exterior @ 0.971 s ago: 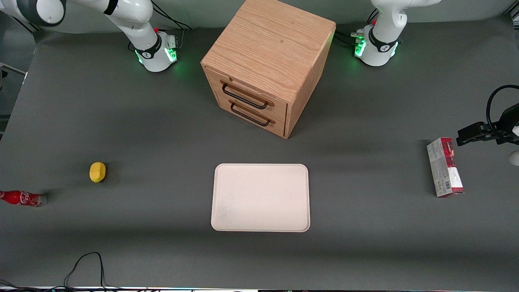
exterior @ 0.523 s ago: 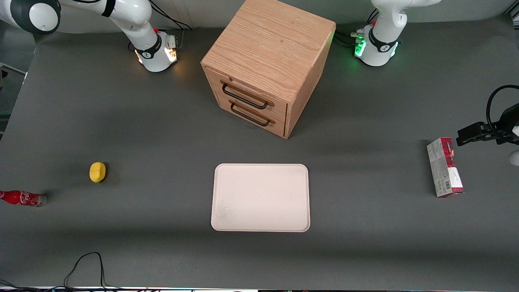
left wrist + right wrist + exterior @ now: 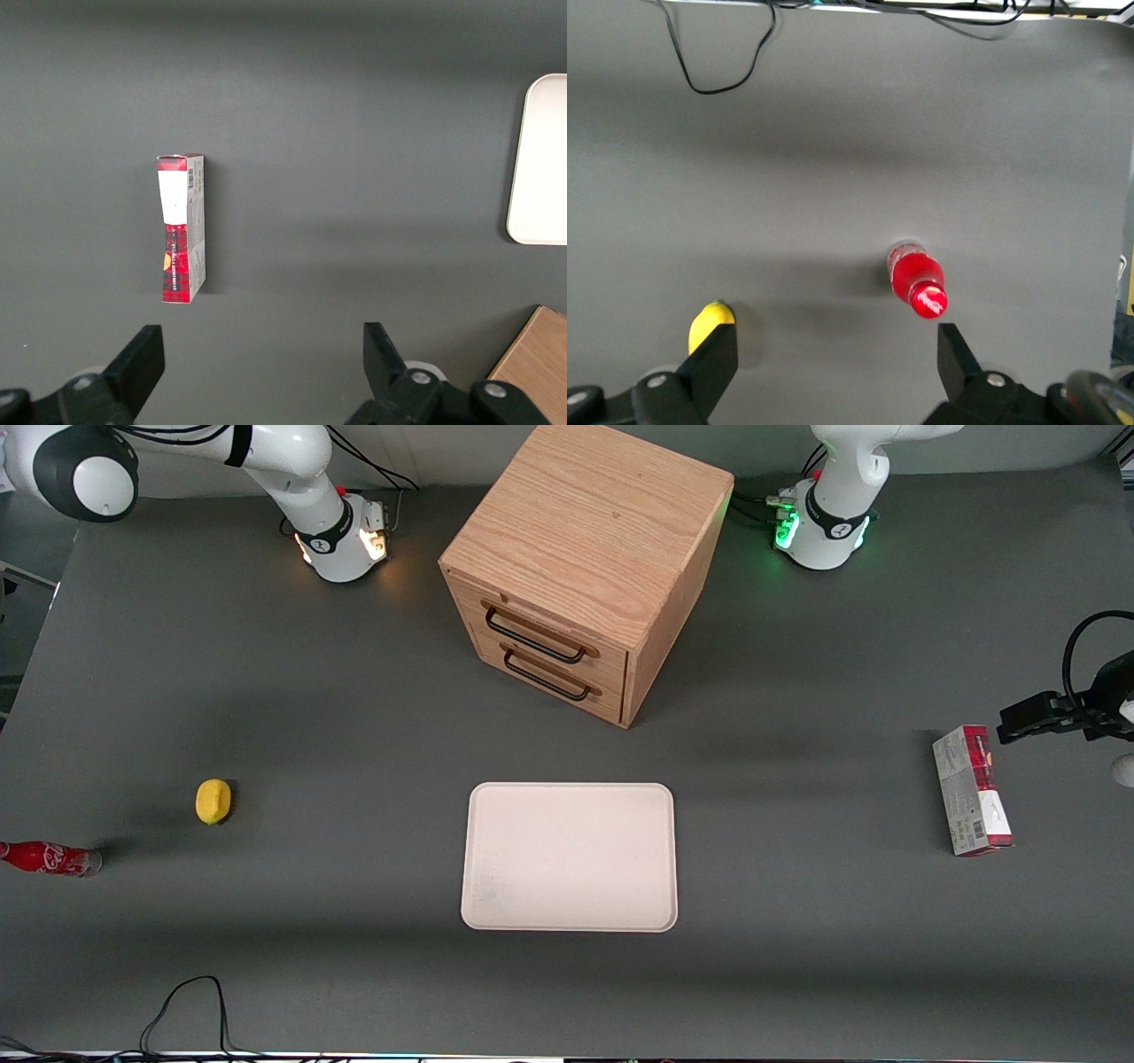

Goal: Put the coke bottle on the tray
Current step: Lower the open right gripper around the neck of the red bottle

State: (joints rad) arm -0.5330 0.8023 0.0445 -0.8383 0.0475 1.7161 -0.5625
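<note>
The coke bottle (image 3: 49,858) has a red label and red cap and sits at the table's edge at the working arm's end, apart from everything. In the right wrist view I look down on the bottle (image 3: 918,282), cap toward the camera. My right gripper (image 3: 833,372) hangs high above the table, fingers wide open and empty, the bottle just off one fingertip (image 3: 955,354). The gripper itself is out of the front view. The cream-white tray (image 3: 569,856) lies empty mid-table, in front of the drawers.
A yellow lemon (image 3: 213,801) lies near the bottle, partly hidden by the other fingertip (image 3: 716,352). A wooden two-drawer cabinet (image 3: 585,558) stands farther from the camera than the tray. A red-and-grey carton (image 3: 972,790) lies toward the parked arm's end. A black cable (image 3: 186,1001) loops at the near edge.
The working arm's elbow has shifted slightly at the top of the front view, and its base light went from green to amber. The bottle, lemon and tray have not moved.
</note>
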